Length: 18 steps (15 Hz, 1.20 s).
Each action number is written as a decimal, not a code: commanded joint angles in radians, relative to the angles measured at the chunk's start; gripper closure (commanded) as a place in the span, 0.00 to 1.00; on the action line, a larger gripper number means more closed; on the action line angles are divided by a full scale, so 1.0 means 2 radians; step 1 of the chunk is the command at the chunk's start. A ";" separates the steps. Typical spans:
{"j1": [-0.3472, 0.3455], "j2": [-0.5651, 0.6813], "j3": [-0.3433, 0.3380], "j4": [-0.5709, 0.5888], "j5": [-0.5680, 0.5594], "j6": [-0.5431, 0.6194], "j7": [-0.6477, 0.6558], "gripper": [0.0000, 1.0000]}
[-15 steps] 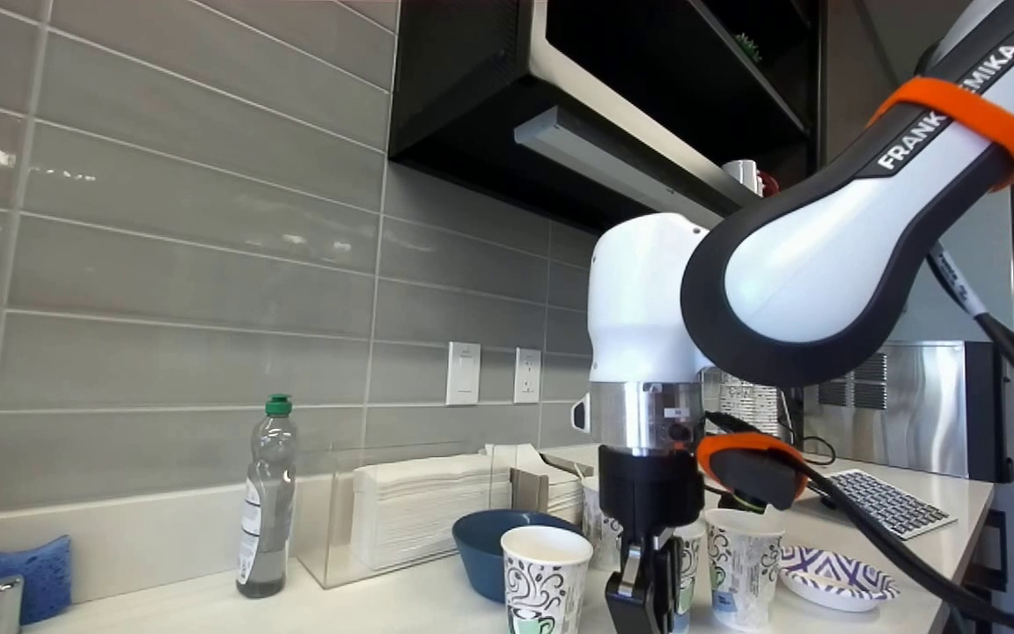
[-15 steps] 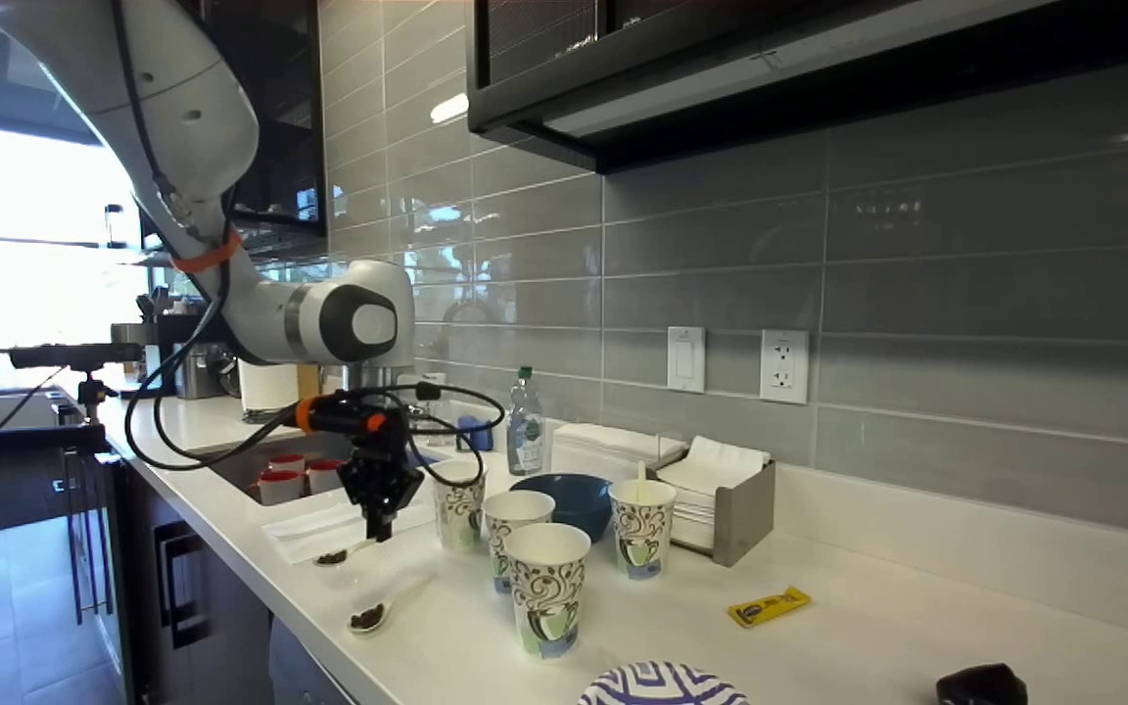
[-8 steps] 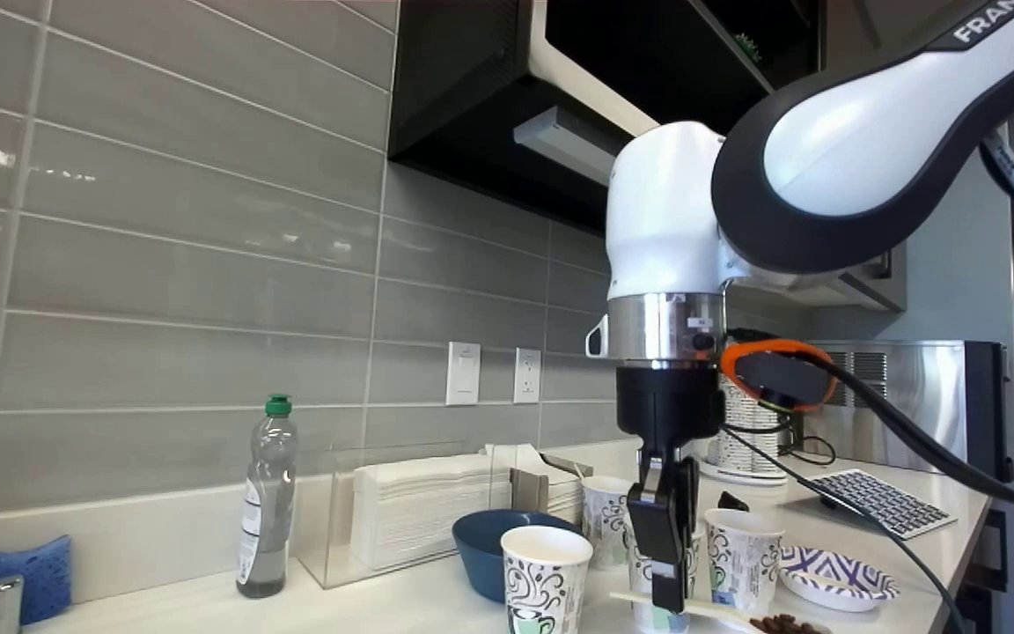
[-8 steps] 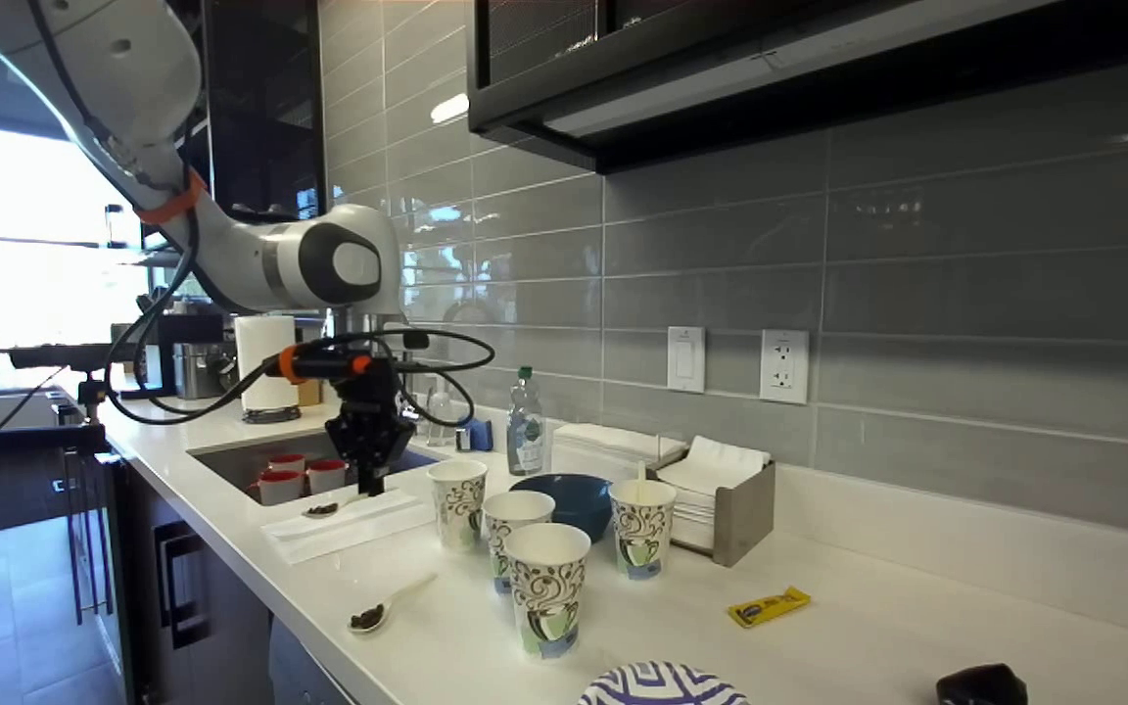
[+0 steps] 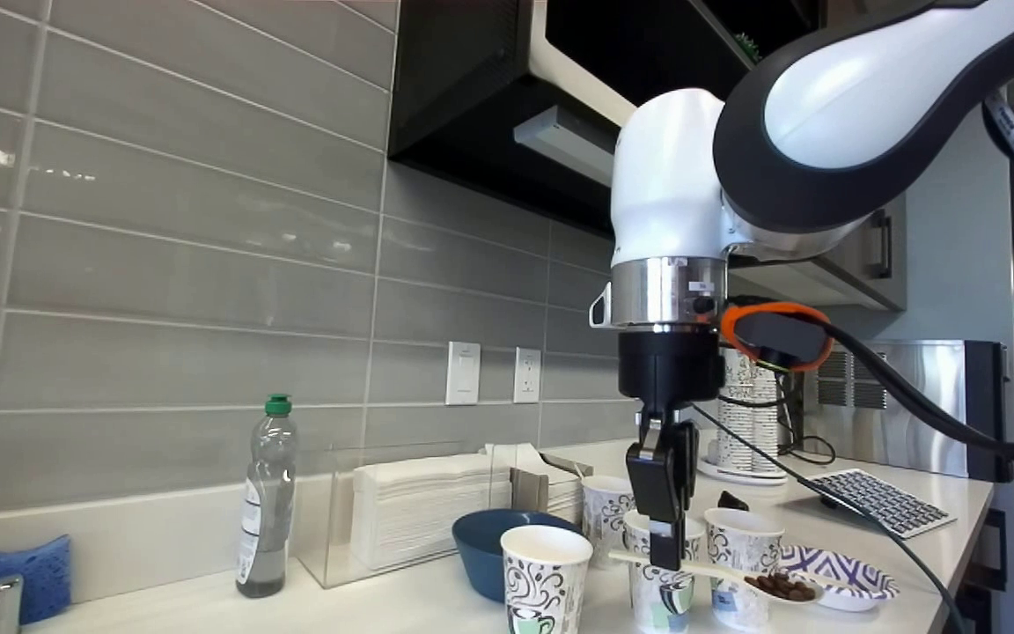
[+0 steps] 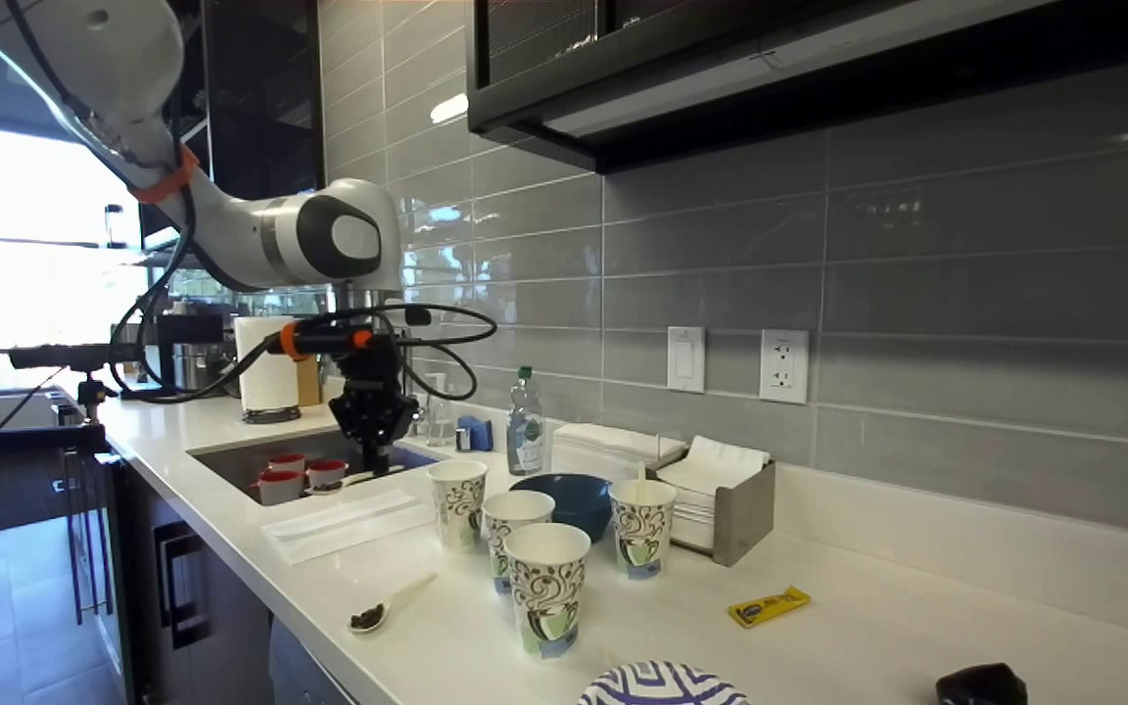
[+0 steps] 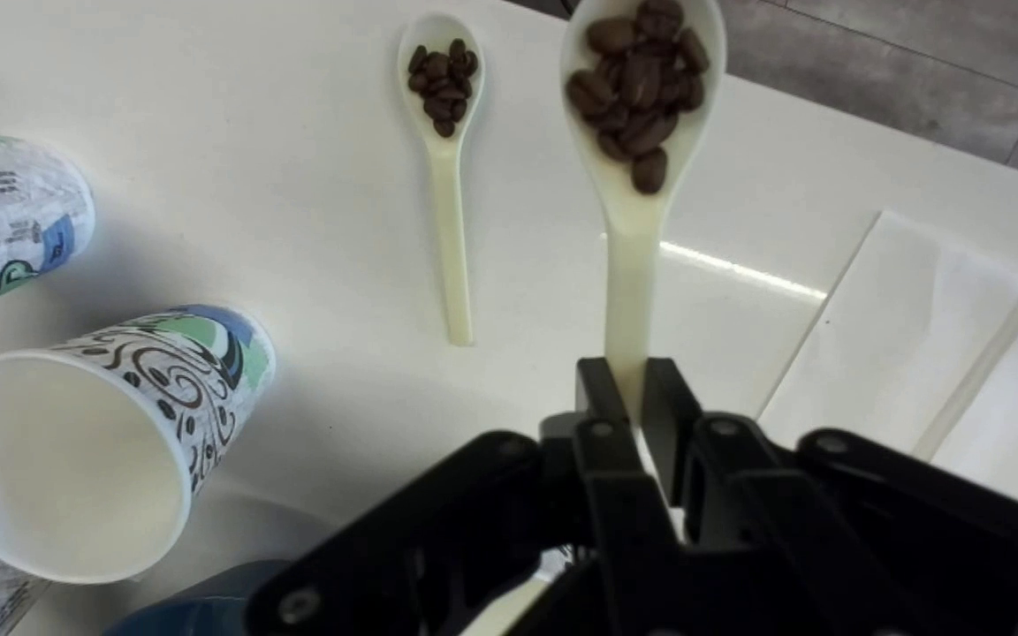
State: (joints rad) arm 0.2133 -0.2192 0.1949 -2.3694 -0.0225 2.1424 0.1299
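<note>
Wrist view: gripper jaws are pressed in on the handle of a pale spoon, one finger per edge. Dark coffee beans heap its scoop. Spoon is up off the white counter; both exterior views agree, and it hangs roughly level, with a bit of handle poking out behind the fingers in an exterior view. Handling, my guess: very light, thin, fairly stiff with slight flex, likely plastic-like; smooth sides could let it twist. Loaded front end probably wants to dip, and the loose beans would roll off with much tilt. Best hold looks like the straight part of the handle, square across both edges, nearer the scoop for balance, clear of the beans.

Materials: spoon smooth, ivory, oval scoop narrowing to a straight handle. Beans oval, brown, slightly shiny. A matching spoon, also loaded, lies on the counter, apart from it. Paper cups stand nearby: tapered, rolled white rims, scroll print, walls likely easy to dent. Dark blue bowl: round, smooth, hard-looking. White folded paper: flat, creased, soft-looking.
</note>
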 commanded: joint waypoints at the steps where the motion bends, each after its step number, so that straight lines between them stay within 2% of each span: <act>1: -0.004 0.000 0.004 0.001 0.001 -0.001 -0.001 0.87; 2: -0.004 0.000 0.004 0.001 0.001 -0.001 -0.001 0.97; 10: -0.009 0.028 0.006 0.085 -0.059 -0.024 -0.028 0.97; 18: -0.006 0.109 0.001 0.181 -0.069 -0.014 -0.108 0.97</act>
State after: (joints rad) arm 0.2081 -0.0829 0.1943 -2.1049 -0.1315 2.1292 -0.0348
